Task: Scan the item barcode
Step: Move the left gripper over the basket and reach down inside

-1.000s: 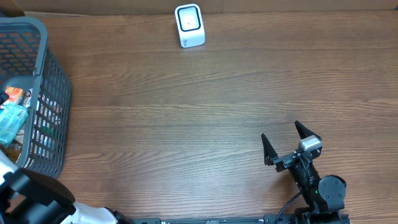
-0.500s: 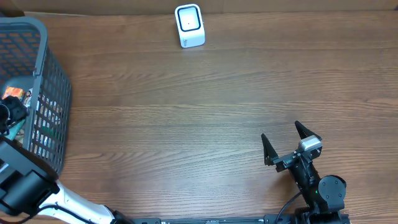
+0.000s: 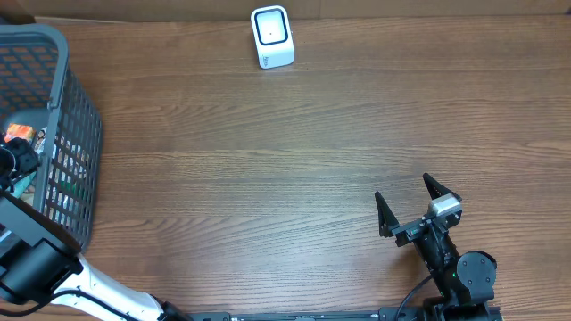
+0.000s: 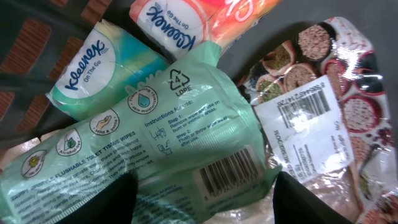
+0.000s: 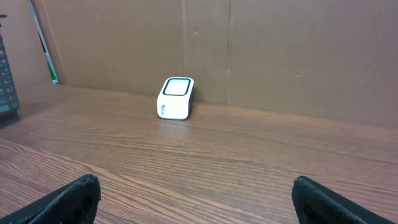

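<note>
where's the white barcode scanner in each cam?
Overhead: scanner top centre, at the far edge.
Left wrist: not in it.
Right wrist: left of centre, in front of the cardboard wall.
Shared landmark: wooden table, overhead and right wrist.

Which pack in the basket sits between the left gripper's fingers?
The mint-green flushable wipes pack, barcode showing, flanked by the left gripper. The teal Kleenex pack and orange Kleenex pack lie beyond, the grain bag alongside.
</note>
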Controlling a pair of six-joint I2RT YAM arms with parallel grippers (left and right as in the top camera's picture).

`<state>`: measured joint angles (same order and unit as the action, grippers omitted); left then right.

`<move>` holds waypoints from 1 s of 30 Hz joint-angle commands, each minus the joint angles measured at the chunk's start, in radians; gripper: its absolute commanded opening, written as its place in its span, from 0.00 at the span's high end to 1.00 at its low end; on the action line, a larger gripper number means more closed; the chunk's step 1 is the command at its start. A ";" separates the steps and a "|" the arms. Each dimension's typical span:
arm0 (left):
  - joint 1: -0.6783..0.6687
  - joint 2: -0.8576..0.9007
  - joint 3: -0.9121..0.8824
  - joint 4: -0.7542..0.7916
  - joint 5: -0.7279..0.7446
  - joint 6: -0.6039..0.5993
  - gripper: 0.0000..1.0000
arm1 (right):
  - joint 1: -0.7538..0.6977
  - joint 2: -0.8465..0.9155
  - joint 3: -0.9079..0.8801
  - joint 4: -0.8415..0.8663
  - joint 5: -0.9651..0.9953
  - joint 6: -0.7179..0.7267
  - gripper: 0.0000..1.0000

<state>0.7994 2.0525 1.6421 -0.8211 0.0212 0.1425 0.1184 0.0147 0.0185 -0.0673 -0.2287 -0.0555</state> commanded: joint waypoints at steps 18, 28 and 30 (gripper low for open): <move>0.005 0.024 0.091 -0.130 -0.002 -0.044 0.96 | -0.001 -0.012 -0.011 0.007 0.000 0.002 0.00; 0.005 -0.188 0.212 -0.171 -0.006 -0.198 0.96 | -0.001 -0.012 -0.011 0.007 0.000 0.002 0.00; 0.004 -0.172 0.197 -0.178 -0.006 -0.112 0.71 | -0.001 -0.012 -0.011 0.007 0.000 0.002 0.00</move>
<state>0.8001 1.8793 1.8397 -0.9886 0.0177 -0.0460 0.1184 0.0147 0.0185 -0.0669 -0.2291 -0.0559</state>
